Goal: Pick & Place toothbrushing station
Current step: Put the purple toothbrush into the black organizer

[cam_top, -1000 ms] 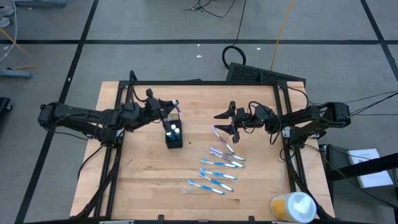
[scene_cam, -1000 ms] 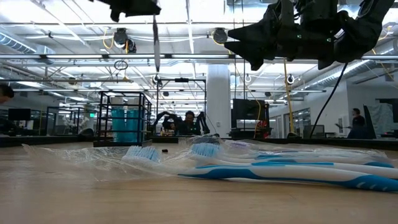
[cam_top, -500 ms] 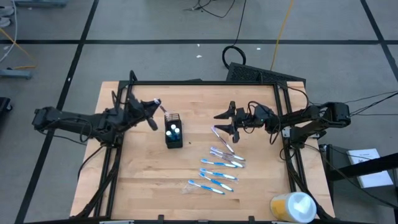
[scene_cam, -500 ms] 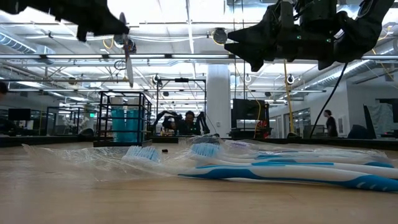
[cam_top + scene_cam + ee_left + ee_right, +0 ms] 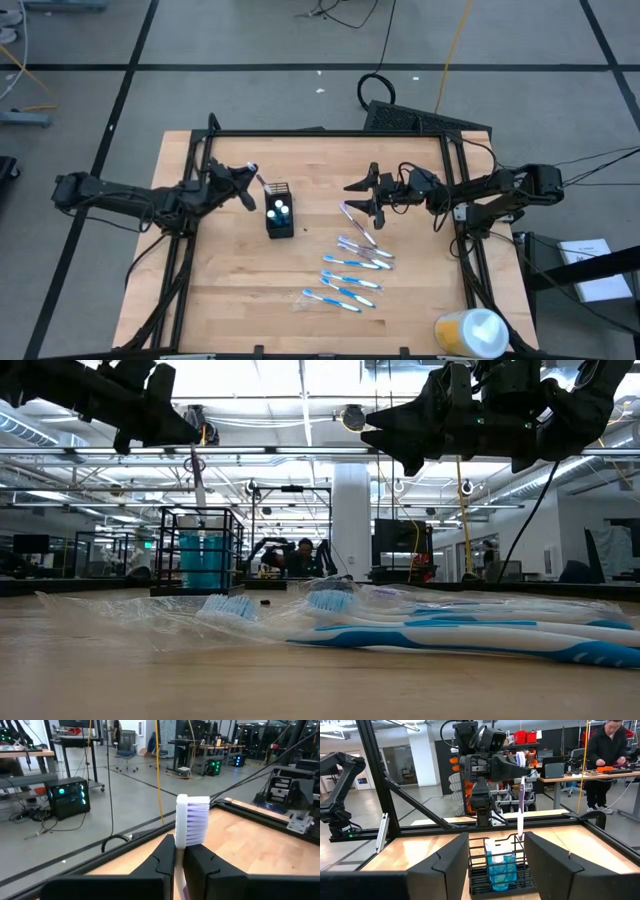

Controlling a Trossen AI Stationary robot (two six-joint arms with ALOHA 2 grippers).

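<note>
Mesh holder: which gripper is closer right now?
Left. The left gripper sits just beside the black mesh holder, lowering a toothbrush into it. The right gripper hangs open farther off, above the loose toothbrushes.

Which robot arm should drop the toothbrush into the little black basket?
The left one, I think. The left gripper is shut on a toothbrush, whose lower end hangs right at the black mesh holder. The right gripper is open and empty, waiting above the wrapped toothbrushes.
</note>
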